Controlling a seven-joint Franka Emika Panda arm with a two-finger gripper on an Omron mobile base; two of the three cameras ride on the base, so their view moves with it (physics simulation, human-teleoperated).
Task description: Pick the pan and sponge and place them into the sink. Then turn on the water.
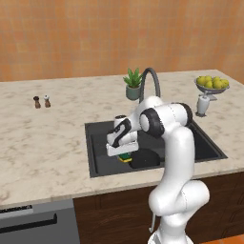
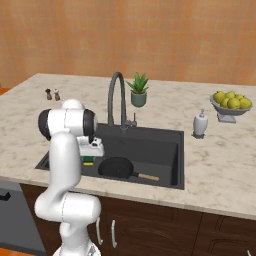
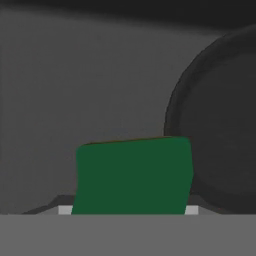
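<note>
- The small yellow sponge with green top [image 3: 132,175] sits clamped between my gripper [image 1: 125,156] jaws, low inside the dark grey rectangular sink [image 2: 160,142].
- The round black frying pan [image 2: 116,167] lies just beside the jaws; I judge a careless release could land the sponge on it.
- The tall dark arched faucet [image 2: 116,97] stands beyond; I risk clipping it while lifting out.

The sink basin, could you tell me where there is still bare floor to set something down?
In the sink, the floor is bare at its right end. The front left is crowded by the pan, sponge and gripper.
</note>
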